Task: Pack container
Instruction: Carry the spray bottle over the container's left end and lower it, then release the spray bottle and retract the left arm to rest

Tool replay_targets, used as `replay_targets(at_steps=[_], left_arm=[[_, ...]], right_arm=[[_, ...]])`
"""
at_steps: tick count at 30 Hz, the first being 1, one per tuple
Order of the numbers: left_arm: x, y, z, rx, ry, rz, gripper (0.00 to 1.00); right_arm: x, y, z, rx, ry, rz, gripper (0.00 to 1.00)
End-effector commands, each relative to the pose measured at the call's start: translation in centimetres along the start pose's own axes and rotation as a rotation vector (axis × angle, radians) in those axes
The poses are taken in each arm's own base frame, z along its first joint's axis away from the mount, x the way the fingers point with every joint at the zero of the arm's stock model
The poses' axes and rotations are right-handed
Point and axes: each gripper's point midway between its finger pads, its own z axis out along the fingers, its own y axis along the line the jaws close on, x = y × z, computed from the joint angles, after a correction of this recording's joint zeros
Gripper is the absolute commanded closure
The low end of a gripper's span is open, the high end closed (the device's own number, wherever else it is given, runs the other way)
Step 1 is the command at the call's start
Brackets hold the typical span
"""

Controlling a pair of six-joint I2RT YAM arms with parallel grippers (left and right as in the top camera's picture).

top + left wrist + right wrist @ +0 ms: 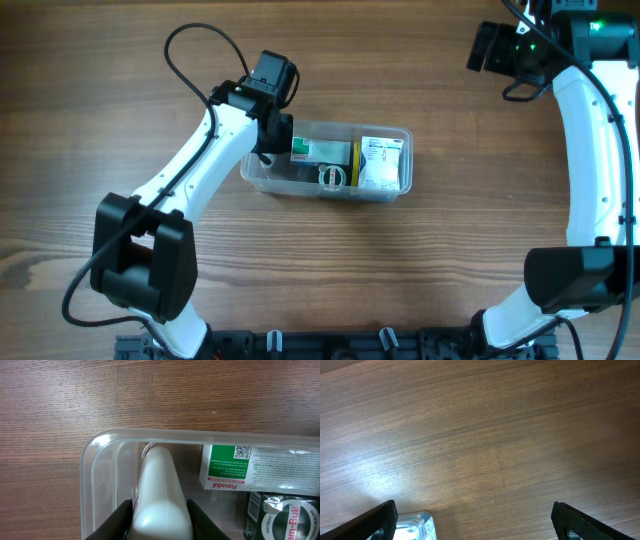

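The clear plastic container [398, 192] sits mid-table; its left end fills the left wrist view [95, 455]. My left gripper [272, 140] reaches into that left end and is opening around a white bottle [159, 485], which it lets go inside the tub. A green-and-white Panadol box [250, 467] lies beside it, also seen from overhead [318, 150]. A dark ointment box [280, 515] lies next to that. A white box [384, 163] fills the container's right end. My right gripper [475, 515] is open and empty, raised at the far right [487, 47].
A round ring is printed on the ointment box in the container's middle. One corner of the container shows in the right wrist view [420, 522]. Bare wooden table [450, 260] surrounds the tub. A black cable [195, 40] loops from the left arm.
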Motion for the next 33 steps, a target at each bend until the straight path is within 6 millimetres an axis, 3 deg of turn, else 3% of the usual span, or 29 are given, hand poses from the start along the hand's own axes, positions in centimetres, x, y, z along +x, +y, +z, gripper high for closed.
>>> replay_targets(at_steps=[1,13,21,24,28,29,30,33], left_arm=[[-0.6,0.1,-0.1,-0.014,-0.021,0.008,0.64],[-0.5,0.1,0.1,-0.014,-0.019,0.008,0.64],[-1.0,0.0,-0.5,-0.009,-0.038,0.005,0.35],[-1.8,0.0,-1.9,-0.001,-0.062,0.002,0.31],[-2.9,0.0,-5.2,0.013,-0.106,-0.005,0.26],[-3.1,0.1,-6.3,0.017,-0.118,-0.007,0.17],[-3.3,0.3,-7.7,0.021,-0.133,-0.009,0.00],[-3.4,1.1,-11.3,0.020,-0.179,-0.017,0.00]], right_arm=[[-0.4,-0.2,-0.3,0.013,-0.016,0.014,0.00],[-0.4,-0.2,-0.3,0.013,-0.016,0.014,0.00],[-0.4,-0.2,-0.3,0.013,-0.017,0.014,0.01],[-0.4,-0.2,-0.3,0.013,-0.016,0.014,0.00],[-0.4,-0.2,-0.3,0.013,-0.016,0.014,0.00],[-0.4,-0.2,-0.3,0.013,-0.016,0.014,0.00],[-0.4,-0.2,-0.3,0.013,-0.016,0.014,0.00],[-0.4,-0.2,-0.3,0.013,-0.016,0.014,0.00]])
